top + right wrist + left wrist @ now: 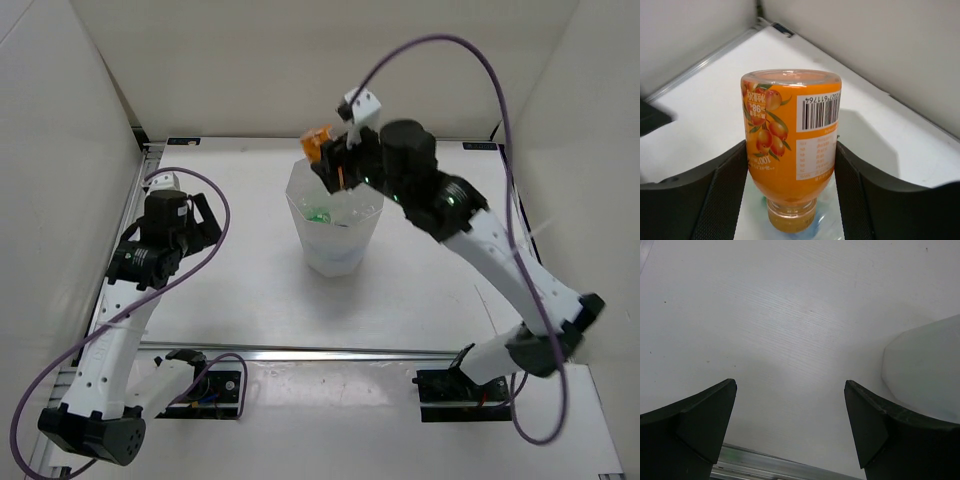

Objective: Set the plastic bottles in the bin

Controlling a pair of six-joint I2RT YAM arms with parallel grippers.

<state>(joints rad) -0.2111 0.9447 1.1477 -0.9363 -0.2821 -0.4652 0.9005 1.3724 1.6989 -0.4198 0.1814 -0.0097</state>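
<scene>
My right gripper (333,158) is shut on the orange bottle (318,144) and holds it over the far rim of the white translucent bin (335,250). In the right wrist view the orange bottle (790,145) hangs cap down between the two pads (722,200), with the bin's opening (832,227) right below it. Green (320,213) and a bluish patch show through the bin's wall, so bottles lie inside. My left gripper (200,222) is open and empty, well above the table left of the bin. The bin's base shows in the left wrist view (925,370).
White walls close the table on the left, back and right. An aluminium rail (330,352) runs along the near edge, also in the left wrist view (770,467). The table surface (790,315) under the left gripper is bare white.
</scene>
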